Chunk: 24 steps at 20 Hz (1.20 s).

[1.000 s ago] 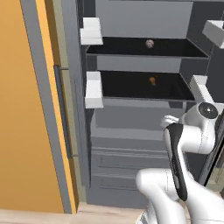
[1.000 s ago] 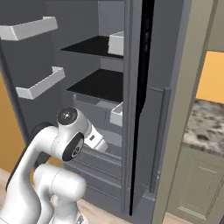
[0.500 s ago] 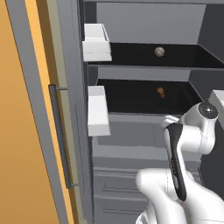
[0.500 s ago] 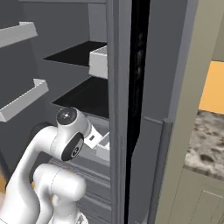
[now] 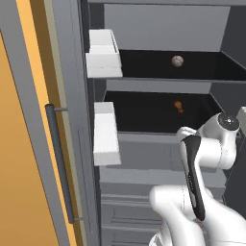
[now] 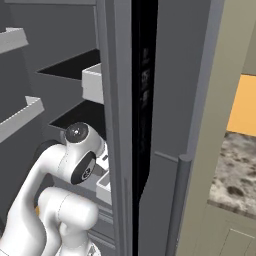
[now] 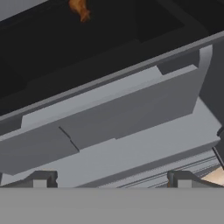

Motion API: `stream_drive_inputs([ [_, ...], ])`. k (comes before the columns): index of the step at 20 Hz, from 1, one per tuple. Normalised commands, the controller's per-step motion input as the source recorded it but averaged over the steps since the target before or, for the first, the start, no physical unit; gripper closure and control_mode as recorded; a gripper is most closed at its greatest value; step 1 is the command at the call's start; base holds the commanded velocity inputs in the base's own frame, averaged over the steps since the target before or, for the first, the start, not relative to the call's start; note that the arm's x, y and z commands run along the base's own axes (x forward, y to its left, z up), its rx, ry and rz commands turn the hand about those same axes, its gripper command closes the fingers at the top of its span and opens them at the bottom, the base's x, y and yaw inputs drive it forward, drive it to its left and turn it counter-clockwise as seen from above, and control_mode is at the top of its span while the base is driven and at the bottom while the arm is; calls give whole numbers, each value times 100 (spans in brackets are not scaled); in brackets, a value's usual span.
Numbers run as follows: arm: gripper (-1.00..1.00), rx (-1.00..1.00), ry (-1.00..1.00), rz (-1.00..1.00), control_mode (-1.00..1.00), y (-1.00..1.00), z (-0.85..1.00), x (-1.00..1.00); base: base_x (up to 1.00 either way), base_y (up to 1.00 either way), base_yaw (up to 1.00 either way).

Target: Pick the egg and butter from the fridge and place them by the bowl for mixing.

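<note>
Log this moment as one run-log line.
phase: approaching fridge | tool: open, empty, facing grey drawers below lower shelf | egg: upper shelf, untouched | orange lumpy item: lower shelf | butter: not visible

Both base views flank the open fridge (image 5: 158,110); hand view faces its drawers (image 7: 122,118) close

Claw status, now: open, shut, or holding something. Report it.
Claw: open and empty, its two tips spread wide, facing the fridge drawer fronts below the black shelf.
</note>
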Motion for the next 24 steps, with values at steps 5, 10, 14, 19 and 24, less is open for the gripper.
stream_drive_inputs([
  [5, -100, 0, 0, 0, 100, 0, 0, 0, 47, 19, -7],
  [10, -100, 0, 0, 0, 100, 0, 0, 0, 47, 13, 0],
  [14, -100, 0, 0, 0, 100, 0, 0, 0, 13, 2, 0],
  [19, -100, 0, 0, 0, 100, 0, 0, 0, 0, 0, 0],
  [24, -100, 0, 0, 0, 100, 0, 0, 0, -4, 0, 1],
])
